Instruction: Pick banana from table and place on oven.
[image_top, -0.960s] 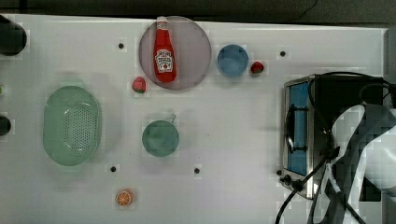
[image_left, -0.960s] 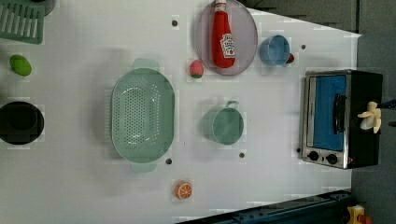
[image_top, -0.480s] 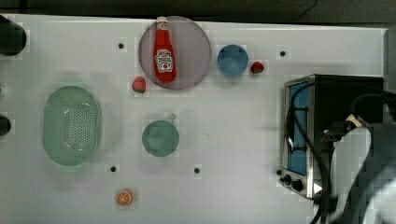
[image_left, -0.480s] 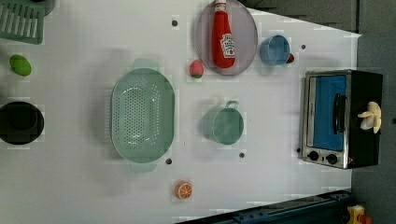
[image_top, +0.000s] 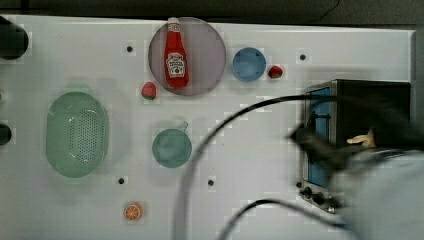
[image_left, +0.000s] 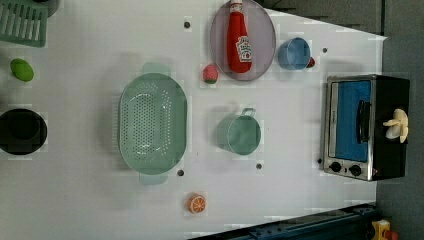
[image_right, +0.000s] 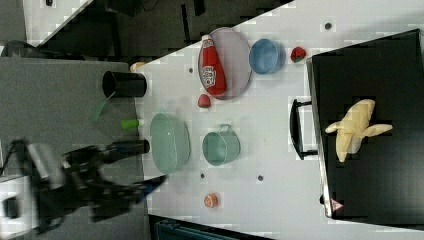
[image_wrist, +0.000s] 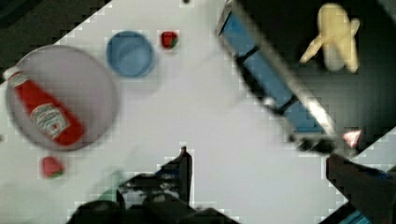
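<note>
In the top view, the arm (image_top: 385, 195) is a blurred pale mass over the lower right corner, with dark cables looping out across the table (image_top: 260, 210). The banana (image_top: 361, 141) lies on the black top of the oven (image_top: 372, 100), just beside the arm's upper edge. Well away from the arm, toward the top view's left, sit a teal cup (image_top: 171, 147), a green colander (image_top: 76, 134), an orange slice (image_top: 132, 212), and a plate (image_top: 205, 75) carrying a ketchup bottle (image_top: 175, 55). A blue bowl (image_top: 249, 64) stands beside the plate.

In the left view, the banana (image_left: 396, 125) rests on the oven (image_left: 367, 127) near the edge farthest from the glass door. The table (image_left: 90, 200) holds the same cup (image_left: 241, 134), colander (image_left: 151, 125) and orange slice (image_left: 197, 204).

In the right view, the banana (image_right: 354, 129) lies in the middle of the oven's black top (image_right: 380, 165).

In the wrist view, the gripper (image_wrist: 259, 170) has its 2 fingers (image_wrist: 184, 170) spread wide apart with nothing between them, only bare table. The banana (image_wrist: 335, 37) lies on the oven (image_wrist: 373, 102), well apart from the gripper, beyond the far finger. The blue bowl (image_wrist: 130, 53), plate (image_wrist: 88, 93) and ketchup bottle (image_wrist: 44, 114) lie on the other side, past the near finger.
</note>
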